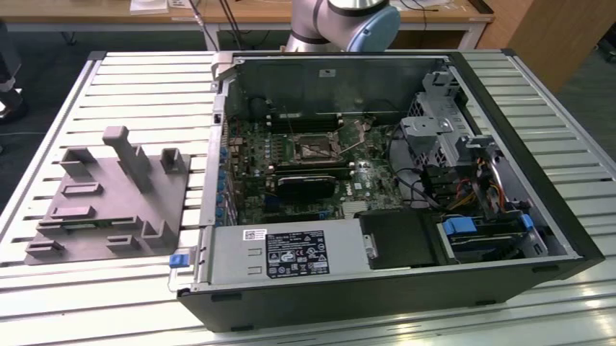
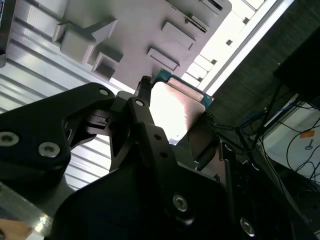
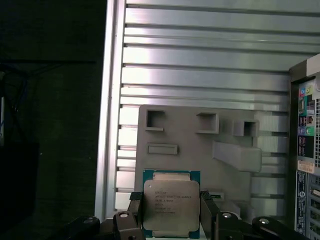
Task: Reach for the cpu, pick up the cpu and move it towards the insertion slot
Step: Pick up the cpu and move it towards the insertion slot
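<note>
Count: one flat square silvery-grey cpu; one grey plastic fixture with pegs, exterior view's left; one dark square insertion slot, mid-frame inside the open black computer case. One gripper, clamped on the cpu's opposite edges, over the fixture.

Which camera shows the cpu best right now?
The first wrist view: the cpu faces the camera squarely, its metal top plain, held in the pincer. The second wrist view shows it tilted, washed by glare, partly behind the pincer.
</note>
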Controlling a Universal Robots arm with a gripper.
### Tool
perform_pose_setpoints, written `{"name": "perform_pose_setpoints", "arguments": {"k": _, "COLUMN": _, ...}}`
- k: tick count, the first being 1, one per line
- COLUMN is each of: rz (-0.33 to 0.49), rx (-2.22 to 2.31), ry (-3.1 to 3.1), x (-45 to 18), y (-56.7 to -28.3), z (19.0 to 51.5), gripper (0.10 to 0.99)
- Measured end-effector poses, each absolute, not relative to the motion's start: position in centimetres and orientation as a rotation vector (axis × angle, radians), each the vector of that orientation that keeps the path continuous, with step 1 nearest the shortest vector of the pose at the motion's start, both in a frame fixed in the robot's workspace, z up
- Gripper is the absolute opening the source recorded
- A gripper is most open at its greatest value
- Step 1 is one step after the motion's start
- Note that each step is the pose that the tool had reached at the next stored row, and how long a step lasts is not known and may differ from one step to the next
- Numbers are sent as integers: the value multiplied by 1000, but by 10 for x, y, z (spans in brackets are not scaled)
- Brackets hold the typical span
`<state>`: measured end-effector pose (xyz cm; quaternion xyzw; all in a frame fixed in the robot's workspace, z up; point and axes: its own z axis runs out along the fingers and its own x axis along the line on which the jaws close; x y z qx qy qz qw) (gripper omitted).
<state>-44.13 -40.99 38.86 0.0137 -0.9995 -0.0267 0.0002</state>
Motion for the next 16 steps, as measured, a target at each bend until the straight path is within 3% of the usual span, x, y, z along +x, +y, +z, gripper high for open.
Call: {"name": "perform_pose_setpoints", "arguments": {"k": 16, "rz": -84, "rx": 43, "ry": -3140, "x": -410, "y": -410, "z": 389, "gripper": 541}}
